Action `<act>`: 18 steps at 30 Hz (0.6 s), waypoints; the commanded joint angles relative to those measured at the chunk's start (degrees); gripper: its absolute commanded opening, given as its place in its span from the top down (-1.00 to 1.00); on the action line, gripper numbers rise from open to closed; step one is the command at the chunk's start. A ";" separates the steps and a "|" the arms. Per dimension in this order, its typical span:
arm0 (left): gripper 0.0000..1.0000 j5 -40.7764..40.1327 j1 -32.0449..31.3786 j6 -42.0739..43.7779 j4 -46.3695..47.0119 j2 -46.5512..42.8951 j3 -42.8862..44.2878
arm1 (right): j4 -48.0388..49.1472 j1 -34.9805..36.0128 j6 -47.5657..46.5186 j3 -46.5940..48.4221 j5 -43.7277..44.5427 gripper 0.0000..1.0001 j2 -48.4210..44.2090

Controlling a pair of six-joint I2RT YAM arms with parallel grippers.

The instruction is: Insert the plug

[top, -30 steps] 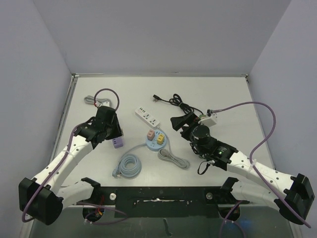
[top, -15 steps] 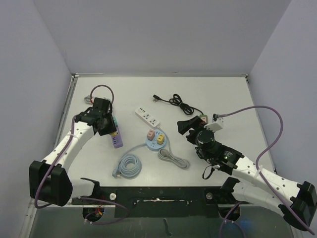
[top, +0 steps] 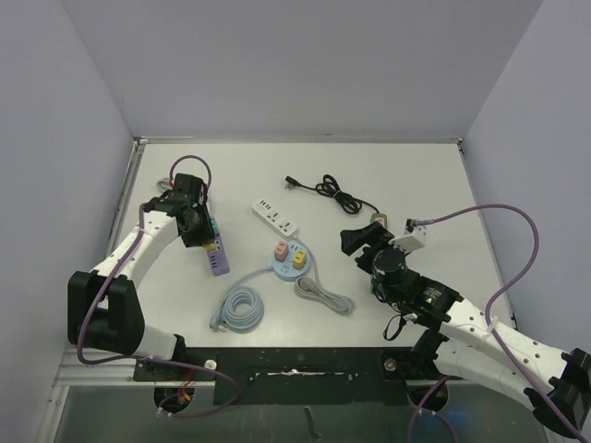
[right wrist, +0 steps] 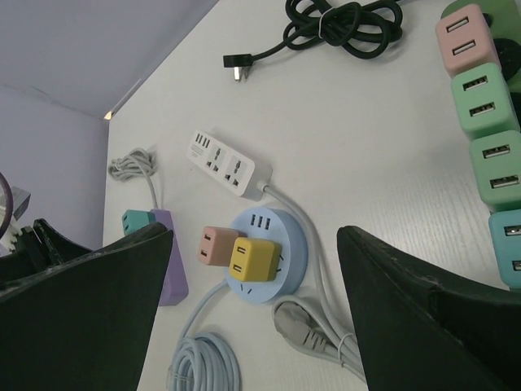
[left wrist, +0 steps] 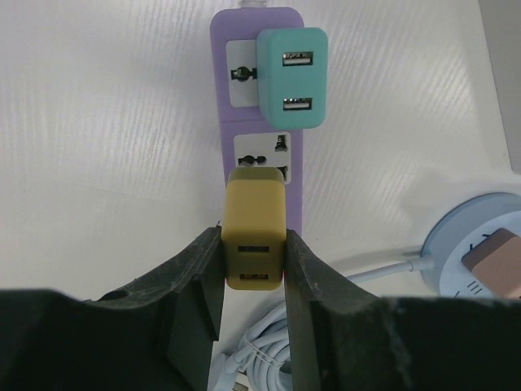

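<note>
1. On the left side of the table (top: 416, 175), left gripper (left wrist: 253, 247) is clamping the olive-yellow plug (left wrist: 254, 220) by its two sides, with the USB ports facing the wrist camera.
2. Plug is hanging over the near end of the purple power strip (left wrist: 262, 153), lined up with the strip's long axis. Its far edge is overlapping the second socket. Can't tell whether the prongs are touching the socket.
3. Teal charger (left wrist: 292, 79) is occupying the strip's far socket.
4. Right gripper (right wrist: 256, 230) is hovering over the right half of the table with its jaws spread wide, holding nothing.
5. Its wrist camera is looking across at the round blue hub (right wrist: 291, 244) near the table's middle. Hub is carrying a pink charger (right wrist: 216, 244) and a yellow charger (right wrist: 252, 259), side by side with a small gap between them.
6. White power strip (right wrist: 228, 167) is lying just beyond the hub, and a bundled black cable (right wrist: 346, 20) is lying further back.
7. Row of chargers (right wrist: 482, 102) is running down the right edge of that view: pink, two green, teal.
</note>
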 commanded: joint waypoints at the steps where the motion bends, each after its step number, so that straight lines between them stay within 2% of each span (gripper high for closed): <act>1: 0.46 3.41 0.37 0.86 3.27 1.02 3.15 | 0.75 -0.52 0.15 -0.39 3.53 -0.70 -0.98; 18: 0.47 1.19 0.37 1.21 4.69 7.03 5.19 | 0.21 -0.78 -0.44 -1.07 3.78 -0.70 -1.82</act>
